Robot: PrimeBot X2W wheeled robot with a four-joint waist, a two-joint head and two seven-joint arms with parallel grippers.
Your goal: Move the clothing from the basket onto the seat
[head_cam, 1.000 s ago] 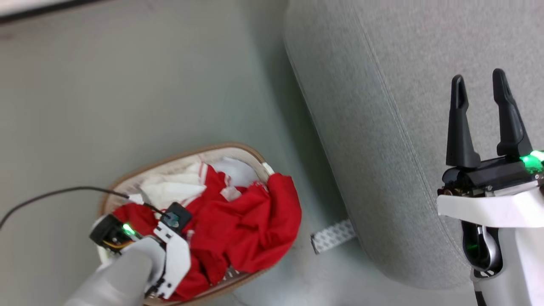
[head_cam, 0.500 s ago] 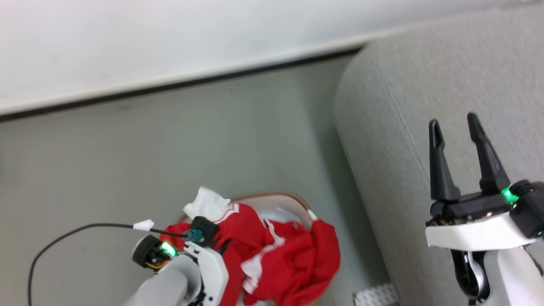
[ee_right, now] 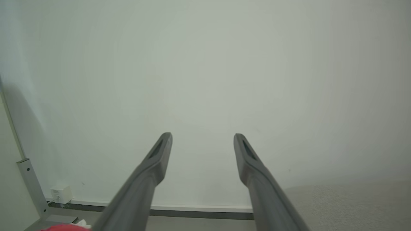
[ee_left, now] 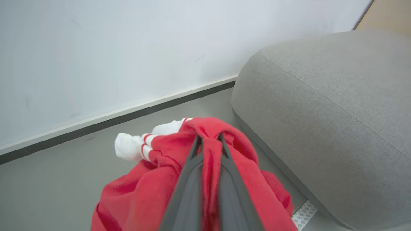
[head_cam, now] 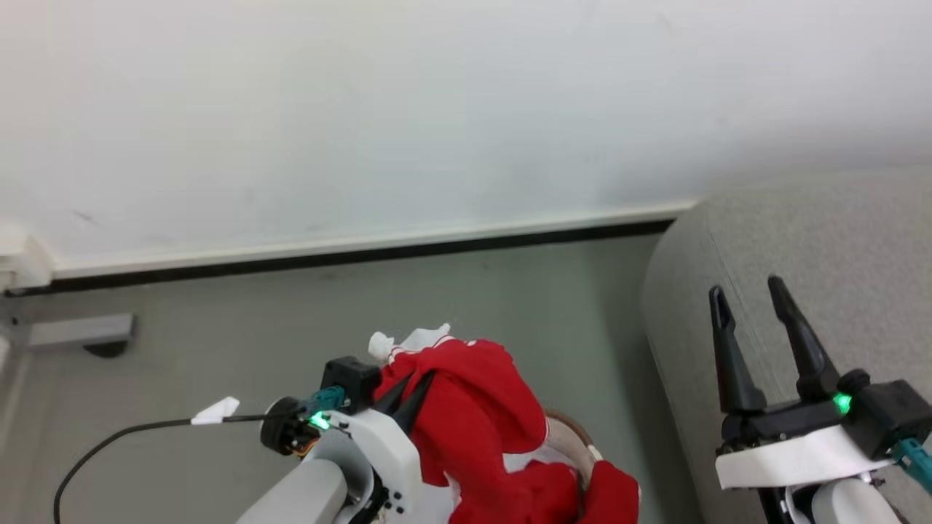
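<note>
Jaws on my left gripper (ee_left: 209,137) clamped tight on the clothing (ee_left: 154,179) above the basket (head_cam: 571,437); right gripper (head_cam: 746,287) wide open.

The right end effector (head_cam: 746,286) shows long dark fingers (head_cam: 730,364), white shell (head_cam: 794,460), green light (head_cam: 842,402).

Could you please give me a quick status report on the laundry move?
Status: left gripper shut on the clothing; right gripper open over the seat. Clothing lifted, lower end draping over the basket rim. Nothing seen blocking the seat.
</note>
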